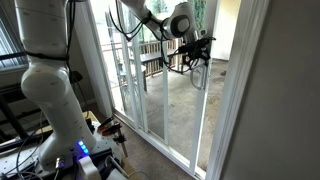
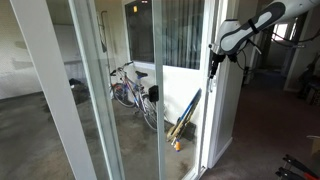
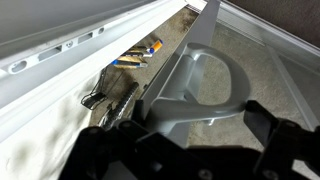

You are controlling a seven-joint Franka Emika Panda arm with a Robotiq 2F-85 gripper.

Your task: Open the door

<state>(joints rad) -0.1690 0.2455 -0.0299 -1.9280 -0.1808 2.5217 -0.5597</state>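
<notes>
Fingers spread open, straddling the grey D-shaped handle in the centre of the wrist view, door upright, its handled edge beside the white wall at 8 o'clock.

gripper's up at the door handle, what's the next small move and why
Probably shut the gripper on the handle of the door. In the wrist view the grey loop lies between the open fingers, which do not yet grip it.

One bicycle, one grey loop handle, one robot arm, one gripper.
</notes>
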